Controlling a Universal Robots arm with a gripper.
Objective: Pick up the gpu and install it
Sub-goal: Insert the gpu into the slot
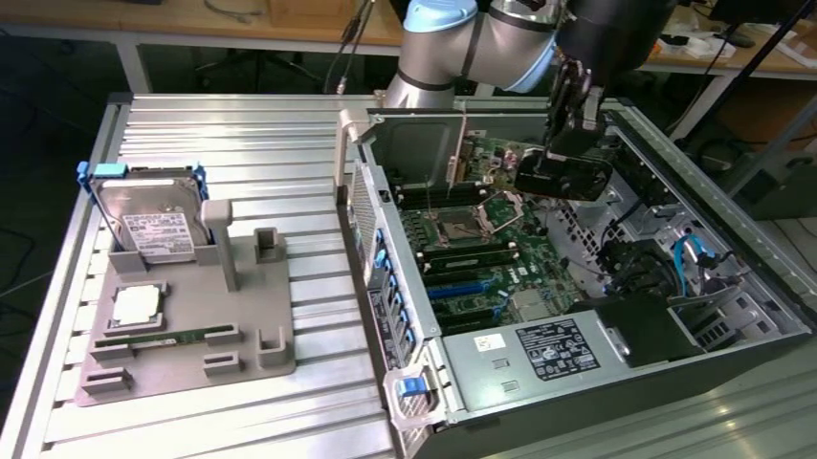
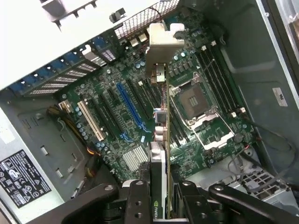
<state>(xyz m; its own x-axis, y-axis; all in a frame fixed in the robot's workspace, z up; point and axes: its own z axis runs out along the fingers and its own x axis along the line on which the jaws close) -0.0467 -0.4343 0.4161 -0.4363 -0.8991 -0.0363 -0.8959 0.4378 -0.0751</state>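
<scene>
Clamping one gpu (image 2: pixel 161 154) edge-on, the single pincer (image 2: pixel 161 193) hangs over the motherboard (image 2: pixel 117 112).

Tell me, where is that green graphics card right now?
The green graphics card with its silver bracket is held edge-on in the black gripper, above the green motherboard inside the open computer case, on the exterior view's right.

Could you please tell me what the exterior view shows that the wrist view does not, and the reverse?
Exterior view: a silver hard drive with white label and a narrow green memory stick on the grey fixture tray beside the open computer case.

Wrist view: the edge of the green gpu card clamped in the gripper, silver bracket foremost.

Both: the green motherboard and its CPU socket.
</scene>
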